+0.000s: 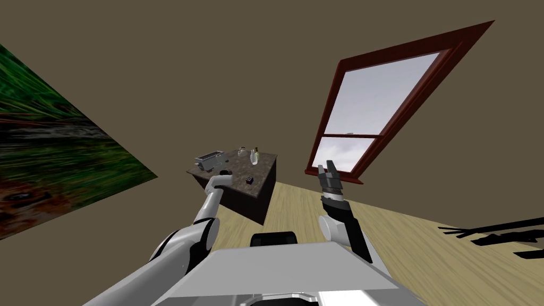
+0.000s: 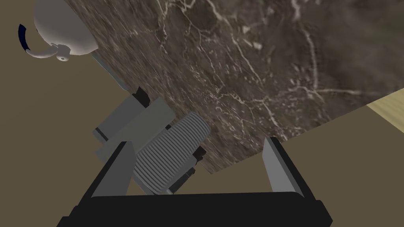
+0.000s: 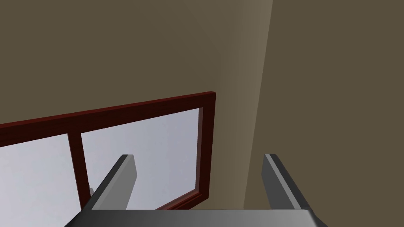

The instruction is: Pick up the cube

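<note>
A small dark cube (image 1: 248, 180) lies on a dark marbled table (image 1: 260, 162), near the table's front edge. My left arm reaches over the table, its hand (image 1: 225, 173) just left of the cube. In the left wrist view my left gripper (image 2: 197, 161) stands open above the marbled top (image 2: 256, 59), nothing between its fingers, with a grey ribbed appliance (image 2: 165, 153) beside one finger. My right gripper (image 1: 326, 169) is raised to the right of the table, open (image 3: 199, 179) and holding nothing.
A grey toaster-like appliance (image 1: 209, 158) stands at the table's left end. Small bottles (image 1: 254, 155) and a white kettle-like vessel (image 2: 63, 27) sit at the back. A red-framed window (image 1: 372, 106) is on the wall to the right. Wooden floor (image 1: 425, 255) surrounds the table.
</note>
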You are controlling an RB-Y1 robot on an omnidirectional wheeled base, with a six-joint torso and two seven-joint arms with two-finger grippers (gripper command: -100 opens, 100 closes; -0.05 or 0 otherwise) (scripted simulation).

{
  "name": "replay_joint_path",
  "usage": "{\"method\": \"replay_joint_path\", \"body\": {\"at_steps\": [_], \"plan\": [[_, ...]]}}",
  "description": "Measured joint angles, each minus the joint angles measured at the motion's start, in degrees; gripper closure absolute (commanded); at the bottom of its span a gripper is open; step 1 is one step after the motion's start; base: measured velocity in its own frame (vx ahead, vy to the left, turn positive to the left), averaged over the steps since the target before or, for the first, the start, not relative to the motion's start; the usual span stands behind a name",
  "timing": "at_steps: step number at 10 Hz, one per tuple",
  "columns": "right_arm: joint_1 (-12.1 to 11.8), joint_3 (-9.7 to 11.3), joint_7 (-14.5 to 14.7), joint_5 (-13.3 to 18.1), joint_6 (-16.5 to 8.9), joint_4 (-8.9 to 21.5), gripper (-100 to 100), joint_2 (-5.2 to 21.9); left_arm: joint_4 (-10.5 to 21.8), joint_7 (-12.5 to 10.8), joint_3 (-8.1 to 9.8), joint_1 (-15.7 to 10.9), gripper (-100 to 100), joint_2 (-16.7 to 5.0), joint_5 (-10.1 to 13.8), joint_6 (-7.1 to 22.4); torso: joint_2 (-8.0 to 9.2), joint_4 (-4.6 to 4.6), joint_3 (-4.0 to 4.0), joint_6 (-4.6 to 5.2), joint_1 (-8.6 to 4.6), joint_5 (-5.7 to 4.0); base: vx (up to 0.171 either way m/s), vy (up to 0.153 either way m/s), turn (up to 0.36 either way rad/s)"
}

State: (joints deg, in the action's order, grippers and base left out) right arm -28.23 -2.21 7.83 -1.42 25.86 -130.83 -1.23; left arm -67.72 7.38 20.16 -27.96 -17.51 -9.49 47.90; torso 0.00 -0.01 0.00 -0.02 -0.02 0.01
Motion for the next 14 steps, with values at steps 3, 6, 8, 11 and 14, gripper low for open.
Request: {"method": "replay_joint_path", "body": {"at_steps": [3, 6, 8, 11, 14], "plan": [[0.0, 0.0, 0.0, 0.0, 0.0, 0.0, 0, 0.0, 3.9, 1.0, 1.76, -4.1, -100, -0.2, -0.3, 5.1, -0.01, 0.00, -0.01, 0.02, -0.01, -0.01, 0.005, 0.005, -0.042], [0.0, 0.0, 0.0, 0.0, 0.0, 0.0, 0, 0.0, 8.4, 1.8, 3.32, -8.1, -100, -0.5, -0.6, 10.1, -0.02, 0.00, -0.01, 0.00, -0.02, -0.01, 0.005, 0.002, -0.034], [0.0, 0.0, 0.0, 0.0, 0.0, 0.0, 0, 0.0, 10.3, 2.2, 4.05, -10.0, -100, -0.5, -0.8, 13.0, -0.02, 0.00, -0.01, 0.02, -0.04, -0.01, 0.007, 0.000, -0.053], [0.0, 0.0, 0.0, 0.0, 0.0, 0.0, 0, 0.0, 14.3, 2.9, 5.47, -13.5, -100, -0.7, -1.1, 17.6, -0.02, -0.01, -0.01, 0.00, -0.03, -0.01, 0.010, 0.001, -0.055], [0.0, 0.0, 0.0, 0.0, 0.0, 0.0, 0, 0.0, 18.1, 3.7, 7.15, -17.3, -100, -1.0, -1.3, 22.5, -0.03, 0.00, -0.01, 0.01, -0.03, -0.01, 0.010, 0.003, -0.053]]}}
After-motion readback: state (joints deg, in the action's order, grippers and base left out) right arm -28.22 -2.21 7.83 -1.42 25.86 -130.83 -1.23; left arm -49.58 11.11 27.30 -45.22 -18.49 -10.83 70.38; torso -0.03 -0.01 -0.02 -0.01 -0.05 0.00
